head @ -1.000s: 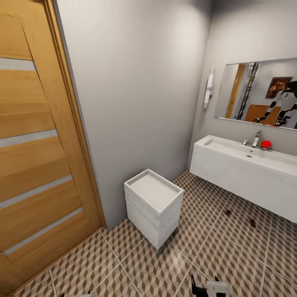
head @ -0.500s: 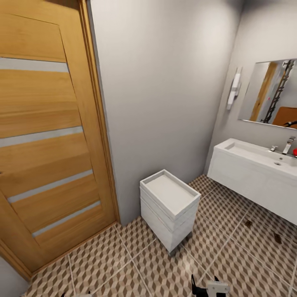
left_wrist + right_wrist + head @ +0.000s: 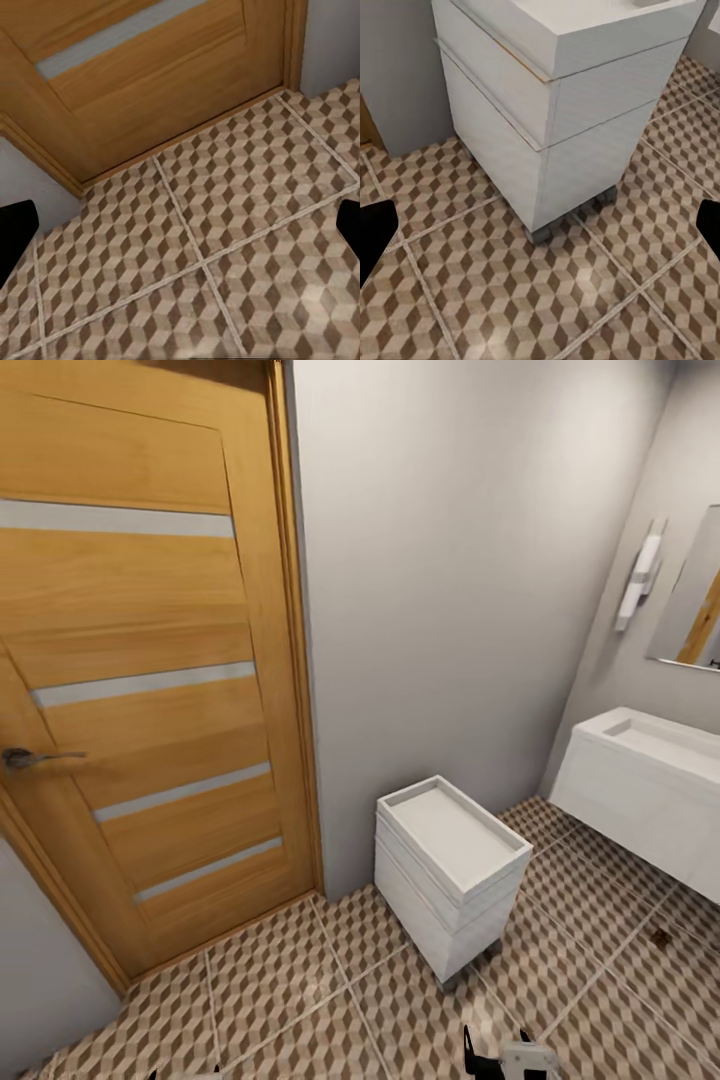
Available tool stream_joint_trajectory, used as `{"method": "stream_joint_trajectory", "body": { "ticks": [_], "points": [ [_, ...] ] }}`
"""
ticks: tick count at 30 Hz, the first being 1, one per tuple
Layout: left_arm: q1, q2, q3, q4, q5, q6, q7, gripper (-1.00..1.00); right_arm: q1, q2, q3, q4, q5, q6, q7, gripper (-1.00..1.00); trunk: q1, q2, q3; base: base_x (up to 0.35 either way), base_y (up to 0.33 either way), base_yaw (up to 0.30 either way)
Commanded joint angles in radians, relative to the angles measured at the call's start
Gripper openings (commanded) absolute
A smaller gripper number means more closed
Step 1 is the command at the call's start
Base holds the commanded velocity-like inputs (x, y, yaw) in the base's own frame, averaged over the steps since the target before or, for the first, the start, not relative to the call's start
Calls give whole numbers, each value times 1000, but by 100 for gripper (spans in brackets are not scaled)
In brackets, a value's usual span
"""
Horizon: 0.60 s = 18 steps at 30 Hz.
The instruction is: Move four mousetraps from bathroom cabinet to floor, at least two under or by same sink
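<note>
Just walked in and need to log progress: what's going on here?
The robot stands in the bathroom handling nothing. Both grippers, left and right, are open and empty above the patterned floor. Ahead are a wooden door, a white tray-topped block on castors, and the sink by the right wall. One small dark thing lies on the tiles in front of the sink, possibly a mousetrap, but it is too small to tell.

Head camera: looking down from high at the door (image 3: 140, 690), white block (image 3: 450, 870) and floor (image 3: 300, 1000). Left wrist camera: facing the door's foot, close; right wrist camera: facing the block, close, both sharing that floor.
</note>
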Motion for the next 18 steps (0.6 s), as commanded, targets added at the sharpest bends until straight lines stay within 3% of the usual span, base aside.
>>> {"method": "stream_joint_trajectory", "body": {
  "ticks": [1,18],
  "points": [
    [-2,-1,-8,3,3,-3,4,100,-1,0,9,0,-8,-3,-3,100,0,-2,-2,0,0,286],
    [-2,-1,-8,3,3,-3,4,100,-1,0,9,0,-8,-2,-3,100,0,-2,-2,0,0,286]
  ]
}}
